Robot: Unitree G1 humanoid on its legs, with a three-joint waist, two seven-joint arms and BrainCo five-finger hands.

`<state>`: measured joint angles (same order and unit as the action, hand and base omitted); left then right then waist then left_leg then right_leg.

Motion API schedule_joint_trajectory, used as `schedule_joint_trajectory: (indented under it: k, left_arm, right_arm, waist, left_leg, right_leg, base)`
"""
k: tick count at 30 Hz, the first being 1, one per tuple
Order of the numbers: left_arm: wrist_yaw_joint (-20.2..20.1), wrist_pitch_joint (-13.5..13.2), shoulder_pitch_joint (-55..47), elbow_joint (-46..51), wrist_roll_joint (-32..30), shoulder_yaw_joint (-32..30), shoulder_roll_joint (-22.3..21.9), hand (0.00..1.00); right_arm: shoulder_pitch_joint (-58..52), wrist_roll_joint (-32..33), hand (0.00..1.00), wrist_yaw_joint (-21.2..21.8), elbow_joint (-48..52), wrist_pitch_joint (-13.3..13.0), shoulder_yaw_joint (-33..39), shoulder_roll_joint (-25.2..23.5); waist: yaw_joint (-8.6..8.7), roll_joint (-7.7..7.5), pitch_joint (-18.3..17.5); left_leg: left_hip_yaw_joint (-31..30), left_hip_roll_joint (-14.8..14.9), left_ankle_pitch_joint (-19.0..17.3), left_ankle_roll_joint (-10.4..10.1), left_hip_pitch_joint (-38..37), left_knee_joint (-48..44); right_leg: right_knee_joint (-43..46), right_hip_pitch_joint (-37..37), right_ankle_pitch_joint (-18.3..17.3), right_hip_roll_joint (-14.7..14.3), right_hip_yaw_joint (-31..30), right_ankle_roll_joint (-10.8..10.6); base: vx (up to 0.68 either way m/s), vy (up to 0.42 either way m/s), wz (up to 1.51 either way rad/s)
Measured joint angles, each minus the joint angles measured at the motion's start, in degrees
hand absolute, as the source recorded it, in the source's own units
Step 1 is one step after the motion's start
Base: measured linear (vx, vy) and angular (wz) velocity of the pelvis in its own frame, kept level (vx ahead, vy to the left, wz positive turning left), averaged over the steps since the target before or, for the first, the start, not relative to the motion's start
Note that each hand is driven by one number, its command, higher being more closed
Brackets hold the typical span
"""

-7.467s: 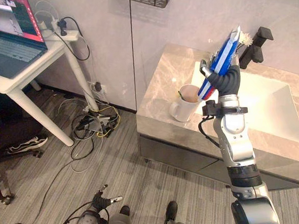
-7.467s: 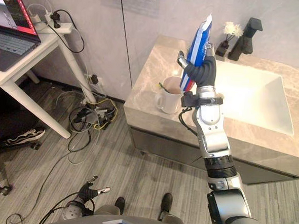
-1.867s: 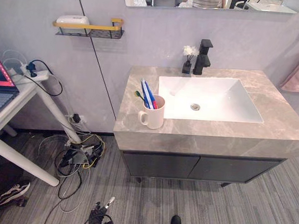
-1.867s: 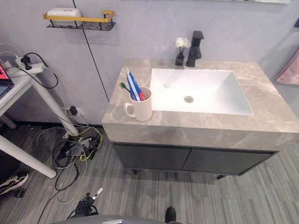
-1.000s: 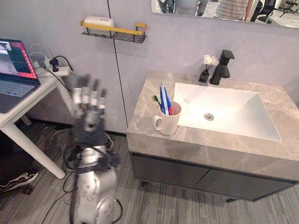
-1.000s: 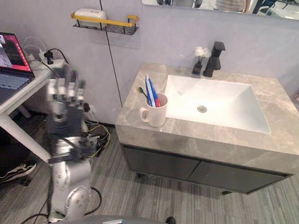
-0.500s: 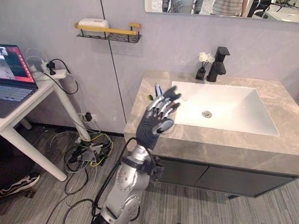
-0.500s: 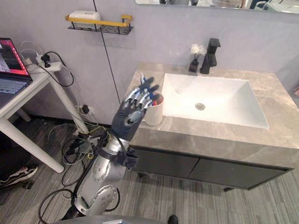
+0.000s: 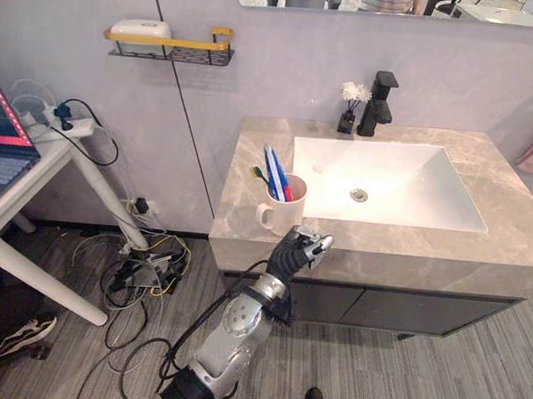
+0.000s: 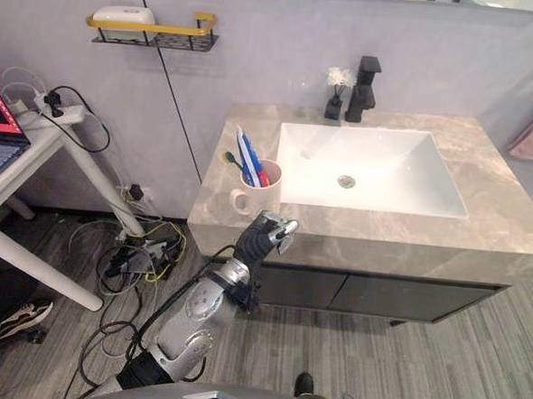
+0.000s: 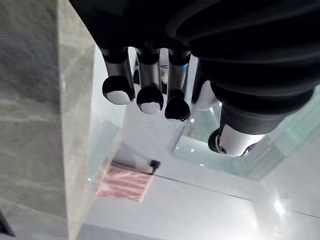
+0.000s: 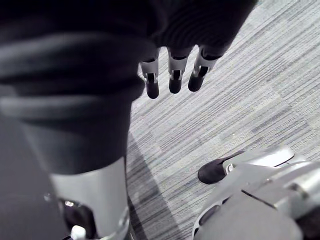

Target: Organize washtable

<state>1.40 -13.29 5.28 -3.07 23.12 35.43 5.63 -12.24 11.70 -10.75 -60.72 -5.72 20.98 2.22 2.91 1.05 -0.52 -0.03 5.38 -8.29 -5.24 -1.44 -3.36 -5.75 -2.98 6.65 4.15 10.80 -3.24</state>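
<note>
Left hand (image 9: 298,250) is curled up empty at the front edge of the marble counter (image 9: 408,246), just below the mug (image 9: 286,212). The toothpaste tube (image 9: 273,171) stands in the mug, nearly upright, top leaning left. Right hand (image 12: 174,75) hangs relaxed over the grey floor (image 12: 260,75).

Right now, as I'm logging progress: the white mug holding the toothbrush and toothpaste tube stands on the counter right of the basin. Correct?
Not quite. The white mug, holding the toothbrush and toothpaste tube, stands on the counter left of the basin, not right of it; the left eye view shows this.
</note>
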Motion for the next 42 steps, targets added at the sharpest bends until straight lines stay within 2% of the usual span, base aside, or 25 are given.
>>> schedule_joint_trajectory:
  k: [4,8,20,26,34,42]
  left_arm:
    - [1.07,0.42,2.02,-3.57,-2.01,-0.08,-0.02,1.0]
    - [2.49,1.35,3.27,-6.48,-3.87,-1.86,-0.04,1.0]
    - [5.06,1.47,4.07,-6.98,-3.88,-7.21,-0.18,1.0]
    - [6.58,1.45,4.09,-6.96,-4.03,-10.89,-0.65,1.0]
    - [7.34,1.33,4.19,-6.49,-6.13,-14.51,-0.79,1.0]
    - [10.38,1.41,7.05,-9.48,-6.82,-18.29,-0.99,1.0]
  right_arm:
    - [0.34,0.03,0.0,-0.06,0.2,-0.08,-0.17,0.01]
    - [1.19,0.03,0.0,-0.05,0.23,-0.08,-0.16,-0.05]
    - [1.2,0.04,0.0,0.01,0.45,-0.17,0.67,-0.53]
    - [0.79,0.04,0.0,0.11,2.23,-0.18,0.54,-0.64]
    - [0.78,0.04,0.0,0.73,2.31,-0.2,0.53,-0.68]
    - [0.68,0.2,0.0,0.76,2.54,-0.21,0.56,-0.71]
  waist:
    - [0.21,0.04,0.86]
    - [1.37,0.17,1.51]
    - [1.43,-0.12,2.11]
    - [1.4,0.26,3.19]
    - [1.4,0.27,3.18]
    - [1.47,0.27,3.18]
  left_leg:
    - [1.52,0.11,-0.04,0.16,-0.94,0.44]
    - [2.52,0.11,-0.16,0.4,-1.2,0.53]
    - [3.09,-0.05,-0.36,0.63,-1.76,0.67]
    - [3.89,0.14,-0.47,0.61,-1.76,1.05]
    - [4.42,0.55,-0.52,0.52,-1.88,1.28]
    - [4.85,0.48,-0.52,0.52,-1.81,1.19]
  right_leg:
    - [0.0,-0.26,0.11,-0.18,-1.17,0.08]
    - [0.0,-0.63,0.16,-0.27,-2.02,-0.02]
    - [-0.01,-0.69,0.3,-0.25,-2.38,-0.22]
    - [-0.01,-1.0,0.3,-0.54,-3.07,-0.22]
    - [0.0,-1.74,0.31,-0.85,-3.65,-0.19]
    - [-0.01,-1.98,0.44,-0.87,-3.97,-0.25]
  base:
    - [0.05,0.002,-0.21]
    - [0.05,0.009,-0.12]
    - [0.01,0.002,-0.03]
    - [-0.01,-0.005,-0.07]
    - [0.03,0.005,-0.04]
    - [-0.01,0.001,-0.02]
